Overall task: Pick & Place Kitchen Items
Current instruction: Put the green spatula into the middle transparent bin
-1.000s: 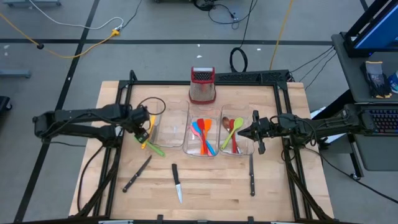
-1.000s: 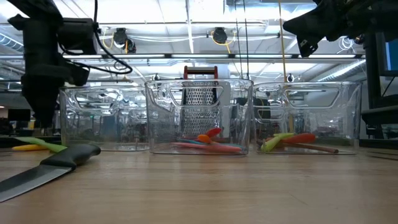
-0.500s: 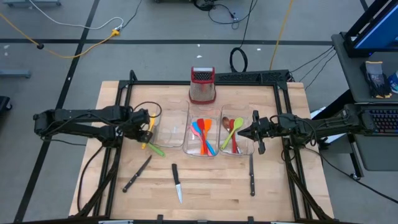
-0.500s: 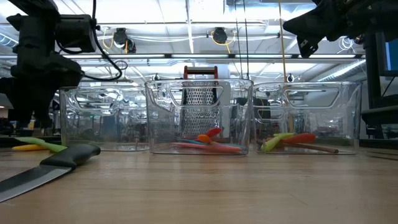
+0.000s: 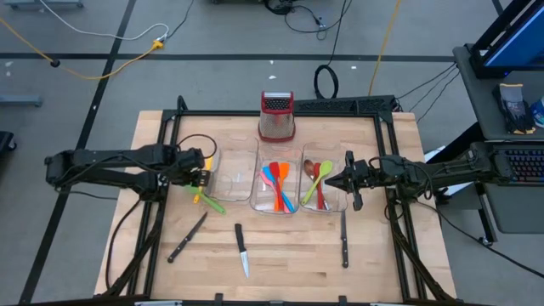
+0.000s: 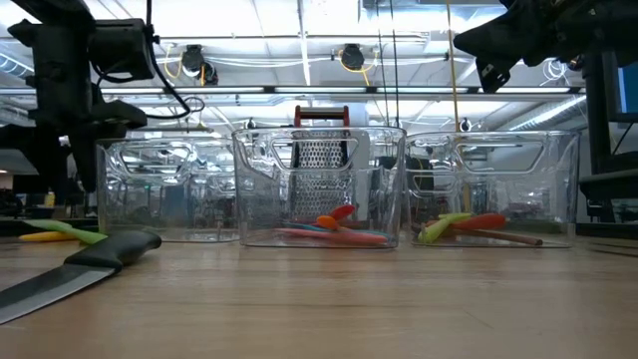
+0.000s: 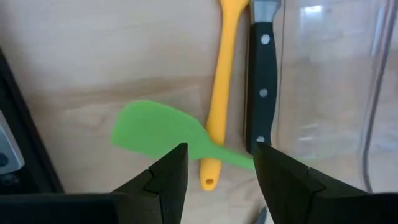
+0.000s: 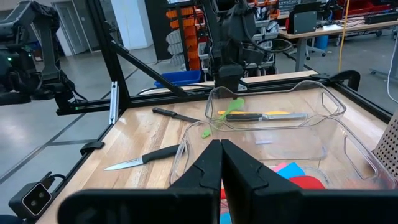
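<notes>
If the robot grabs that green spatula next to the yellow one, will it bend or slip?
The green spatula looks thin and slim, so probably light. Its broad flat blade may flex a little. The open left gripper hovers above its narrow handle, which might pivot when pinched.

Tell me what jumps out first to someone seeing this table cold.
Three clear bins stand in a row mid-table: the middle one holds bright red, orange and blue utensils, the right one spoons. Behind them stands a red-topped grater. The left gripper, open, hovers over a green spatula, a yellow utensil and a black-handled knife beside the left bin; the right gripper, shut, waits above the right bin.
</notes>
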Robot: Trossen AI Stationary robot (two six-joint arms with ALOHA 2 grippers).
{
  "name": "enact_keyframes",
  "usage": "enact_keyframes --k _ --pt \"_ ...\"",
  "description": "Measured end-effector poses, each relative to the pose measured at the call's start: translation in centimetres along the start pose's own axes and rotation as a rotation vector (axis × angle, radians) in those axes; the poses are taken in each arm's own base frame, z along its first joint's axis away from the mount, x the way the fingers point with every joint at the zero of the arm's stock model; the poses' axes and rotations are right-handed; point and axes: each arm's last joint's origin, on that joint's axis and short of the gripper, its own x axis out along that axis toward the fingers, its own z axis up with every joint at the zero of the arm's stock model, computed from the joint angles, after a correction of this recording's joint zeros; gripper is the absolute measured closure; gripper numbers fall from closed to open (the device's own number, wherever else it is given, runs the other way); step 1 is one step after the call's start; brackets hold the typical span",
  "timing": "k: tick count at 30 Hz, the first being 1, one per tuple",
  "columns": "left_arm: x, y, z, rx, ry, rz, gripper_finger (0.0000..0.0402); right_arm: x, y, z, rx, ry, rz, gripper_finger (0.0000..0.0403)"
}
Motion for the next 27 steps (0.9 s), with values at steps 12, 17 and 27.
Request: enact_keyframes --k 12,17,27 --pt "-0.1 0.0 0.0 -0.125 0.057 -0.032 0.0215 0.0 0.0 0.0 0.0 0.0 0.001 0.0403" --pt "-0.1 -0.2 -0.4 -0.186 0.045 -0.024 0.0215 0.0 0.0 0.0 0.0 0.001 0.001 0.0403" --pt "0.0 -0.6 -1.9 -0.398 -0.057 -0.007 0.0215 0.0 0.0 -0.1 0.0 0.015 0.002 0.0403"
